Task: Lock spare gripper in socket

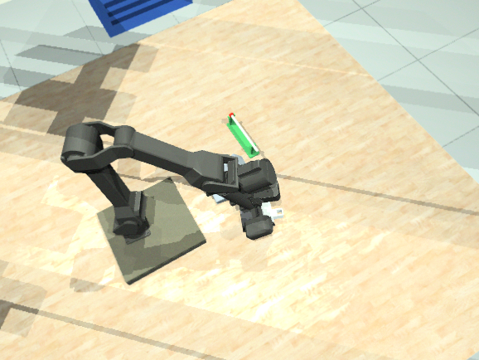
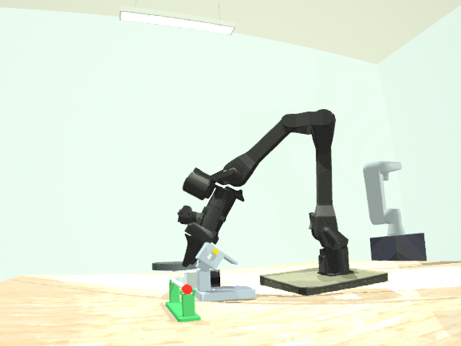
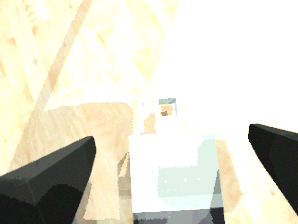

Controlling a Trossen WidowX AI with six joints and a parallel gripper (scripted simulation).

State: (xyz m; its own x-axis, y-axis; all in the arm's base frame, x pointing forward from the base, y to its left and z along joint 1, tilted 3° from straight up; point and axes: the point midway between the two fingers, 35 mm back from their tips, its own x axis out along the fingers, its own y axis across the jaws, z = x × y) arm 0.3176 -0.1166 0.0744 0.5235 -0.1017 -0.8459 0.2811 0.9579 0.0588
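Observation:
My gripper [image 3: 171,137] [image 2: 191,259] is open, with nothing clamped. It points down at a slant, and its dark fingers stand on either side of the spare gripper [image 3: 172,170] [image 2: 212,256] [image 1: 277,212], a white block with a dark end. That block rests on the wood beside the grey mount [image 2: 227,293]; in the top view my wrist hides most of it. The lock pin [image 1: 244,133] [image 2: 186,288], a white rod with a red head, lies on a green cradle [image 1: 239,138] [image 2: 181,308] beside the mount.
The arm's dark base plate [image 1: 166,236] [image 2: 323,281] lies beside the mount. A blue crate [image 1: 133,10] sits off the wooden floor at the far edge. A white robot on a dark pedestal [image 2: 383,199] and a dark round disc [image 2: 167,265] stand in the background.

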